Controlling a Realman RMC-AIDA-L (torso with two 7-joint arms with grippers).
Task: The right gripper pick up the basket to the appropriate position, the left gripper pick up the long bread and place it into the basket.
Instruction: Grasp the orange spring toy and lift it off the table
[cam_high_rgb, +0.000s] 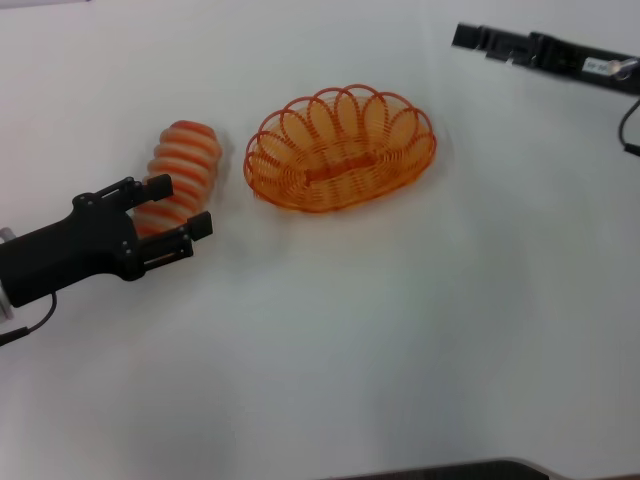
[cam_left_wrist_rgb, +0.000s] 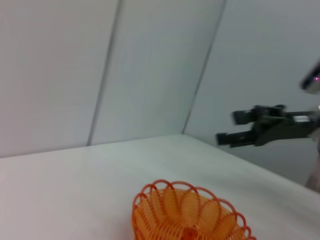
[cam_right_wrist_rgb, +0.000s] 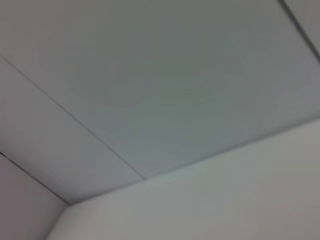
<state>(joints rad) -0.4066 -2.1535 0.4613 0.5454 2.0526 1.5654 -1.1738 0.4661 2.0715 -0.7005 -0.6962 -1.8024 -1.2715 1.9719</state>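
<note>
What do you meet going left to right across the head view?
Left gripper, close above the long bread → long bread → basket → right gripper, raised at the far right, away from the basket.

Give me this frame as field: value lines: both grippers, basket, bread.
left gripper: open, fingers above the near end of the loaf, not closed on it
right gripper: far right, away from the basket, holding nothing
basket: empty, sitting on the white table
long bread: on the table, left of the basket, apart from it
</note>
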